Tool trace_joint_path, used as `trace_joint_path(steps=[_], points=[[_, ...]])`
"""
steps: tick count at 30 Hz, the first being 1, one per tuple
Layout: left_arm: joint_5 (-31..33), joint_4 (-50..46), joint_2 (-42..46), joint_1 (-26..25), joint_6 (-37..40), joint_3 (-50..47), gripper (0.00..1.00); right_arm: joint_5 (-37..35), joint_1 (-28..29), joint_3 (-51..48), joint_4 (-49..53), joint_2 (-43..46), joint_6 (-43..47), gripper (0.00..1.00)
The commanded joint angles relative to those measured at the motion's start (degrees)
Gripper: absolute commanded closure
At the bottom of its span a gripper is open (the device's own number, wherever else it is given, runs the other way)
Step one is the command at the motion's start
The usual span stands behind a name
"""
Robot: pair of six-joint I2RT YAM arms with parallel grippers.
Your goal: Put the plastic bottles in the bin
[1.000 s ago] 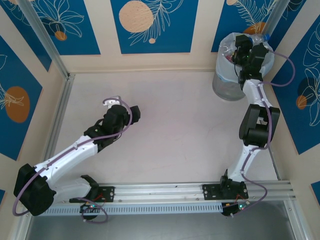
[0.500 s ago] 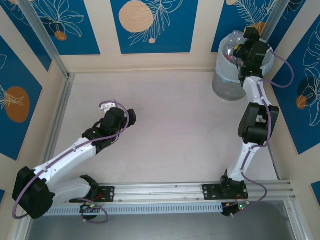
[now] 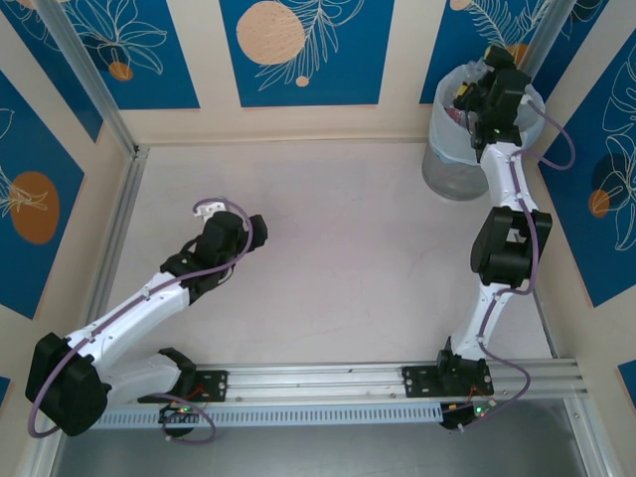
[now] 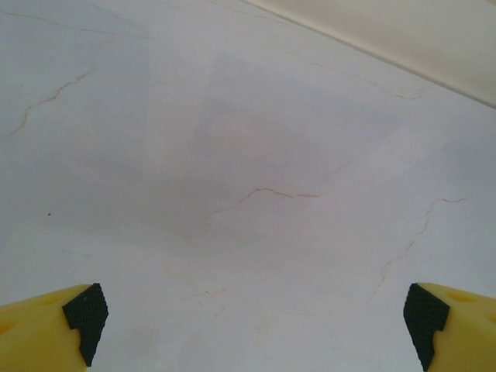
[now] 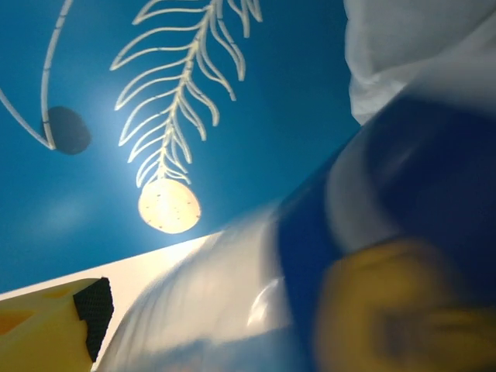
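Bottle (image 5: 310,232), blue-labelled and blurred, is just beside the right claw (image 3: 469,99), jaws apart, now further over the bin (image 3: 447,174); probably dropping in. Left claw (image 4: 252,325), also apart, has retreated from the bin.

Pale table (image 3: 348,248) (hairline-veined), grey bin (image 3: 447,179) at far-right corner
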State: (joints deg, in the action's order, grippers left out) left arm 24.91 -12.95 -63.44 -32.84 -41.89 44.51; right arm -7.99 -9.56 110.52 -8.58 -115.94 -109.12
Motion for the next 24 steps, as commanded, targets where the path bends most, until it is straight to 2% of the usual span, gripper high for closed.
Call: trace_joint_path(steps=[1,7,11,14,19,24], points=[[-1.5,-0.6,-0.1,1.0,-0.1,-0.3,0.01,-1.3,0.4,3.8,6.6,-0.7,-1.4,0.06],[-2.7,-0.1,-1.1,1.6,-0.1,-0.5,0.01,4.4,0.6,0.3,2.6,2.1,-1.0,0.06],[-1.8,-1.1,-0.8,2.3,1.2,-0.2,0.01,11.0,0.9,-4.7,-1.7,6.0,4.7,0.05],[1.2,-1.7,0.8,3.7,4.7,-0.7,0.01,14.3,1.8,-11.5,-4.1,11.1,14.2,0.04],[9.2,-2.9,4.1,7.8,12.5,-2.1,0.01,15.3,3.8,-23.2,-6.4,21.1,36.3,0.04],[9.5,1.2,5.8,13.7,19.6,-4.4,0.01,18.3,5.3,-29.8,-2.4,28.6,59.5,0.03]])
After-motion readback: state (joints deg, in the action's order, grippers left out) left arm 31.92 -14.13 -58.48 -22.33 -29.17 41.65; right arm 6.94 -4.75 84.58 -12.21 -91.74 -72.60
